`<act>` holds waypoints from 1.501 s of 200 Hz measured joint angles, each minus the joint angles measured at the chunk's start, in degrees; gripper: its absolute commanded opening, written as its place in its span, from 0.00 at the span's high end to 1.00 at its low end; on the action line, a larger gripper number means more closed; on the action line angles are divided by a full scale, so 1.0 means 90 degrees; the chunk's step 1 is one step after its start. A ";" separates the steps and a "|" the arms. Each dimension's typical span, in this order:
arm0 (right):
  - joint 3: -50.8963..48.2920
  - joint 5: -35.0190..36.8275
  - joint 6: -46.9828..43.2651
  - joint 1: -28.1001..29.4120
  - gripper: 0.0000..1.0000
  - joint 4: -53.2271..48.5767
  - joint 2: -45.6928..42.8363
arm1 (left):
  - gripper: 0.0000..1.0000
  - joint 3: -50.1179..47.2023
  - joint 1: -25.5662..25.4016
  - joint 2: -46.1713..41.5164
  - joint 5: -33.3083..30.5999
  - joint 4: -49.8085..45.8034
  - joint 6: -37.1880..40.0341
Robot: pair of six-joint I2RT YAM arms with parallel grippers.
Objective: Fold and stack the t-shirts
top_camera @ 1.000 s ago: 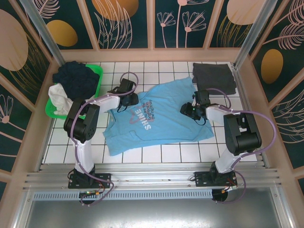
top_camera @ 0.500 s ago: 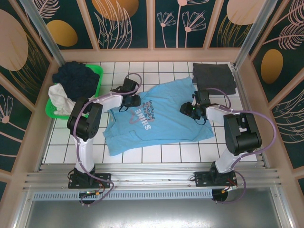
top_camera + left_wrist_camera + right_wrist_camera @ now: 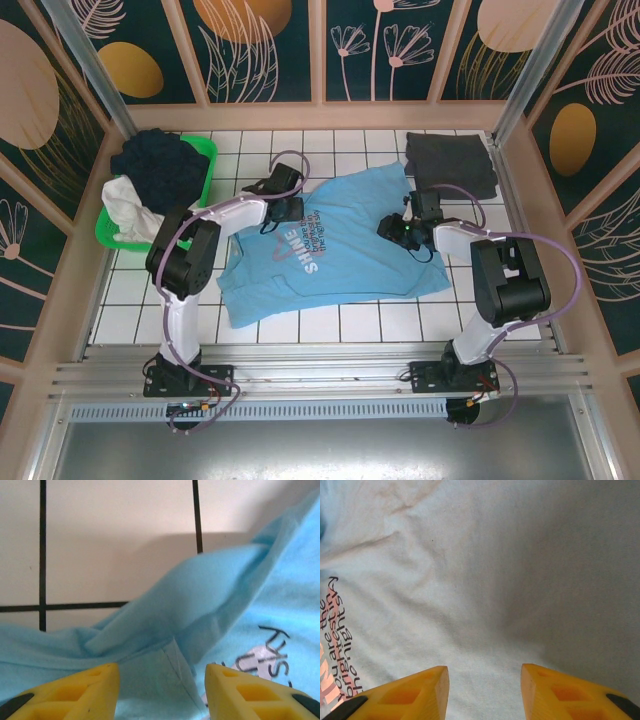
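Two tees on table [image 3: 380, 320]. Light blue tee [image 3: 330, 255] lies spread at centre, print side up. Dark grey tee [image 3: 450, 160] sits folded at far right corner, near the blue one's sleeve. Green basket [image 3: 205, 150] far left, w/ dark + white cloth in it.

Left gripper [image 3: 287, 208] is over the far-left part of the blue tee, near the shoulder. Jaws apart, nothing pinched. Wrist view: gripper [image 3: 162, 680] low over blue cloth [image 3: 235, 625], w/ a raised fold [image 3: 200, 585] just ahead and a hem edge running between the fingers.

Right gripper [image 3: 398, 230] is low over the right half, beside the print. Jaws apart. Wrist view: gripper [image 3: 485, 680] above smooth, flat cloth [image 3: 495, 580], no pinch seen.

Handling (est.): light, limp knit w/ no stiffness. It likely droops off any single hold and wrinkles if dragged. Thin, so a pinch may catch one layer or two. Not fragile.

Hold pts (est.): edges, not mid-panel. The raised fold by the left jaws offers the easiest bite. The right side needs a sleeve or side edge, since flat cloth gives little to nip. Matched holds on both sides should keep the fold line straight.
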 measured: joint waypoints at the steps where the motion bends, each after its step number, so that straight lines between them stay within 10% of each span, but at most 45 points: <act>1: 0.0000 -0.0002 0.0000 0.0000 0.58 -0.0002 0.0000 | 0.54 0.0015 0.0000 0.0017 -0.0019 -0.0002 0.0000; 40: 0.0000 -0.0017 -0.0002 0.0000 0.58 0.0000 0.0000 | 0.60 0.0170 0.0005 0.0328 -0.0136 -0.0158 -0.0027; 92: 0.0000 -0.0044 -0.0002 -0.0002 0.58 0.0000 0.0000 | 1.00 0.0313 0.0005 0.0374 -0.0158 -0.0299 0.0032; 215: 0.0000 -0.0109 -0.0124 -0.0007 0.58 -0.0029 0.0002 | 1.00 0.4150 0.0097 0.1226 -0.2467 -0.1212 0.1695; 233: 0.0000 -0.0177 -0.0129 -0.0002 0.58 -0.0066 0.0012 | 0.29 0.5042 0.0255 0.1921 -0.2701 -0.1095 0.2084; 269: 0.0000 -0.0124 -0.0170 -0.0002 0.58 -0.0253 0.0007 | 0.02 0.6008 0.0661 0.3075 -0.2815 -0.1105 0.2414; 300: 0.0044 0.0075 -0.0228 -0.0010 0.58 -0.0469 0.0002 | 0.01 0.5248 0.0799 0.2888 -0.2735 -0.1219 0.2266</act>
